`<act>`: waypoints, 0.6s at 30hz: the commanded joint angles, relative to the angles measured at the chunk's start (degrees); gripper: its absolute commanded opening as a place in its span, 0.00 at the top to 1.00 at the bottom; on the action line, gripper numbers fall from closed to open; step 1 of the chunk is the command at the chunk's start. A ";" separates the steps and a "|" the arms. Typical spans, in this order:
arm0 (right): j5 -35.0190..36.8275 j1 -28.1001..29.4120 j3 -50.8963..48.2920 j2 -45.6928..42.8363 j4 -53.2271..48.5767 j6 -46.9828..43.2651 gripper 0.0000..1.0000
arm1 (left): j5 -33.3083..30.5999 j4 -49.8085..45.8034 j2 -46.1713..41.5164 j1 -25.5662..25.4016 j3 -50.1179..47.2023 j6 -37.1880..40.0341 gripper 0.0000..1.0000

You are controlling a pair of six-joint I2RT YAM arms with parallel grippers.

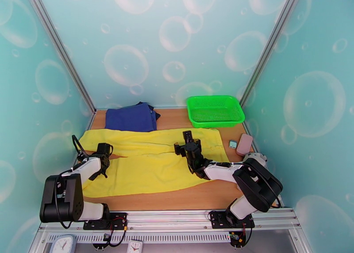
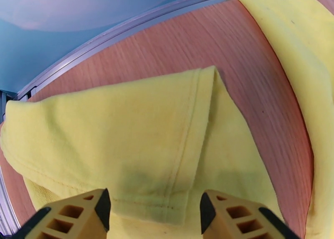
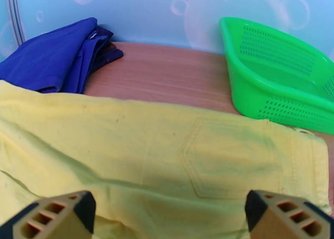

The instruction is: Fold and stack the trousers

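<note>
Wooden tabletop carries the yellow trousers, spread flat with the legs toward the left. The left gripper hangs part-open over a folded leg hem, gripping nothing. The right gripper gapes wide above the back pocket, empty. Beyond lie navy garments and a green basket.

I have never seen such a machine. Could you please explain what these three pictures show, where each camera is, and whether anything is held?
These are two robot arms bolted at the near edge of a table. One camera looks down from above; the other two sit on the wrists. On the table lie yellow trousers, navy garments and a green basket. The left gripper and the right gripper stand open above the trousers; nothing is held.
</note>
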 commanded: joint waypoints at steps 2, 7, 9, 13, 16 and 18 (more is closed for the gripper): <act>-0.50 -0.21 1.14 1.60 -0.78 1.49 0.01 | 3.22 2.52 2.16 1.35 1.51 2.83 0.39; -0.55 -0.12 1.45 2.29 -0.76 1.76 0.01 | 5.30 2.96 4.86 2.40 2.36 4.30 0.39; -0.57 -0.07 1.62 2.58 -0.69 1.78 0.01 | 5.55 3.22 5.01 2.31 2.38 4.46 0.39; -0.64 0.06 1.93 3.20 -0.86 1.79 0.01 | 4.84 2.26 4.77 2.31 2.38 3.23 0.40; -0.71 0.10 2.11 3.58 -0.87 1.87 0.01 | 3.96 1.39 4.02 2.31 2.13 2.06 0.43; -0.68 0.18 2.28 3.74 -1.03 1.79 0.01 | 3.80 1.27 3.69 2.40 1.94 1.87 0.46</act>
